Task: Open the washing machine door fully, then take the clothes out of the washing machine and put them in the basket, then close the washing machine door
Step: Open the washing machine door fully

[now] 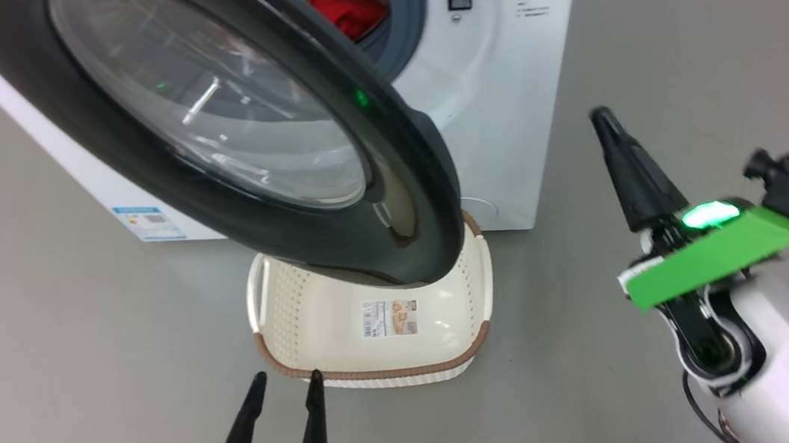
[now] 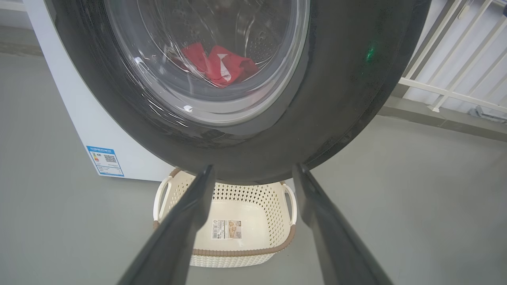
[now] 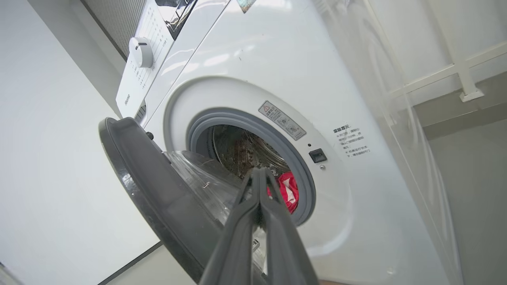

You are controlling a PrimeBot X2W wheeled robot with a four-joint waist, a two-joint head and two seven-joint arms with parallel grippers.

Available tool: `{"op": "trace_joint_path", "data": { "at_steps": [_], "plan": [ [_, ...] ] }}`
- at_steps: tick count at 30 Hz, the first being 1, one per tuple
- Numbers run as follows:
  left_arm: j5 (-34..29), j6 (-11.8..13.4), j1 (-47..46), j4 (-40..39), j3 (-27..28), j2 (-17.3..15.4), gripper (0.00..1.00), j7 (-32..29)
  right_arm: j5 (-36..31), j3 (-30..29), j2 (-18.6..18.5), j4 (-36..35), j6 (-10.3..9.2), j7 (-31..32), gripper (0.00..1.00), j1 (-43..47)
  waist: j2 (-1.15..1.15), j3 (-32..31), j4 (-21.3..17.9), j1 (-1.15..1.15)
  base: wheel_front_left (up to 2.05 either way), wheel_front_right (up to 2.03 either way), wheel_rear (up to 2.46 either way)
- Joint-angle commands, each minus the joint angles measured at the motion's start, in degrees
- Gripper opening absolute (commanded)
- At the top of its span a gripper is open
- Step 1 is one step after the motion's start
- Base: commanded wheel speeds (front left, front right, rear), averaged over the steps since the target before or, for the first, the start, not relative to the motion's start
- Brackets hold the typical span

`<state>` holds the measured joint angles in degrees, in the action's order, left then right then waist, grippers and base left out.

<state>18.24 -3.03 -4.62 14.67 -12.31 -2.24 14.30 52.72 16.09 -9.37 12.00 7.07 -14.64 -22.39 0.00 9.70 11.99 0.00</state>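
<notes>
1. Left end effector [image 1: 287, 378], nearest the head camera at 7 o'clock, has its fingers spread wide and holds nothing. It aims toward 12 o'clock, at the basket [image 1: 383, 373] and the lower rim of the washing machine door [image 1: 239, 120].
2. Right end effector [image 1: 604, 122], at 3 o'clock, has its fingers pressed together with nothing between them. In its wrist view it points at the drum [image 3: 241, 148] mouth, apart from the washing machine [image 1: 499, 88].
3. Door: swung out from the machine, hinged at the 9 o'clock side of the opening, and judged only partly open. Being round, it has no long axis. The disc stands on edge, with the glass bowl bulging back toward the drum and the outer face toward the left end effector.
4. Clothes [image 1: 345, 2]: inside the drum, at 12 o'clock in the head view. They are a crumpled red heap with no clear long axis.
5. Basket: on the floor [image 1: 44, 370] at 6 o'clock below the door, empty, open side up, with its long axis running 9 to 3 o'clock. In the head view the door's lower edge covers its far side.
6. Risks, as judged:
   - With the door short of full swing, it stands across the path from drum to basket, and a garment could catch or drape on it.
   - A push with the closed right fingers could skid off the glossy rim.
   - The left fingers, near the rim, could be struck if the door swings toward them.
</notes>
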Motion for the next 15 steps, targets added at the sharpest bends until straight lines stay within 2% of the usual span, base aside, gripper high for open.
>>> {"op": "trace_joint_path", "data": {
  "at_steps": [1, 7, 12, 15],
  "plan": [
    [0.4, 0.1, -0.8, -1.6, 1.4, -0.6, 1.00, 0.7, 1.2, 1.9, -0.5, -1.0, 0.42, -0.4, 0.00, -2.1, 0.00, 0.4, 1.1, 0.00, 0.00, 0.00, 0.00],
    [1.4, 0.1, -1.7, -2.1, -0.5, -0.6, 1.00, 0.7, 12.9, 10.8, -4.5, 2.7, 0.42, -0.3, 0.00, -9.8, 0.00, 1.7, 3.5, 0.00, 0.00, 0.00, 0.00],
    [2.5, 0.2, -2.8, -2.8, -2.0, -0.6, 1.00, 0.7, 23.2, 18.2, -8.1, 4.7, 0.42, 5.9, 0.00, -14.6, 0.00, 3.2, 5.2, 0.00, 0.00, 0.00, 0.00],
    [3.1, 0.3, -3.3, -3.2, -3.0, -0.6, 1.00, 0.7, 27.2, 21.5, -9.9, 5.0, 0.42, 9.6, 0.00, -16.6, 0.00, 3.9, 6.1, 0.00, 0.00, 0.00, 0.00]
  ]
}}
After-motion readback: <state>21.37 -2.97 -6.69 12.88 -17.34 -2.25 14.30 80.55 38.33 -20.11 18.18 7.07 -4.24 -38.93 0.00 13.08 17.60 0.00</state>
